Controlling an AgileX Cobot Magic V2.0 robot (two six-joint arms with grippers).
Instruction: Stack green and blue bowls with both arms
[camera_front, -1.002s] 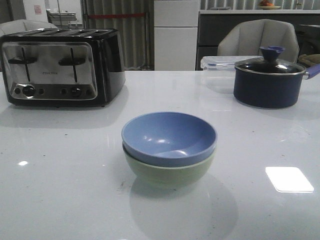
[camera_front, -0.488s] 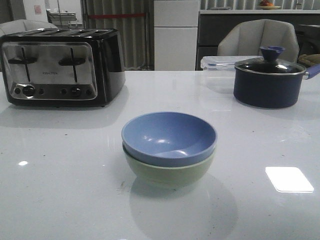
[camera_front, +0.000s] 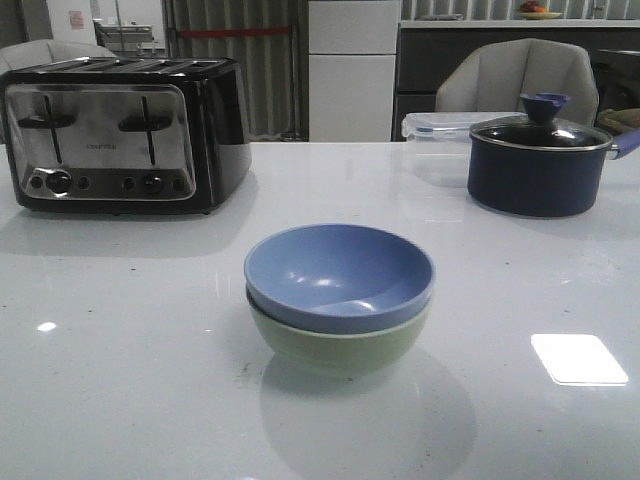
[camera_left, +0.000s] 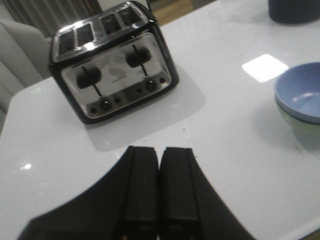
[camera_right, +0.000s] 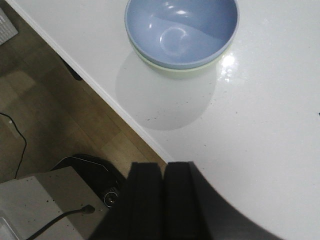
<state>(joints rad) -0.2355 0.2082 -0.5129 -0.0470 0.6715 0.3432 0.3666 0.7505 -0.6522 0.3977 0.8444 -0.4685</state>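
Note:
The periwinkle blue bowl (camera_front: 338, 272) sits nested inside the sage green bowl (camera_front: 340, 344) at the middle of the white table. Both stand upright. The stack also shows in the left wrist view, blue bowl (camera_left: 302, 97), and in the right wrist view, blue bowl (camera_right: 181, 30) with the green bowl's rim (camera_right: 172, 71) under it. My left gripper (camera_left: 159, 150) is shut and empty, well back from the bowls, near the toaster side. My right gripper (camera_right: 163, 166) is shut and empty, back over the table's front edge. Neither gripper shows in the front view.
A black and chrome toaster (camera_front: 115, 130) stands at the back left. A dark navy pot with a glass lid (camera_front: 540, 160) and a clear plastic container (camera_front: 435, 140) stand at the back right. The table's front edge (camera_right: 100, 90) runs close to the bowls.

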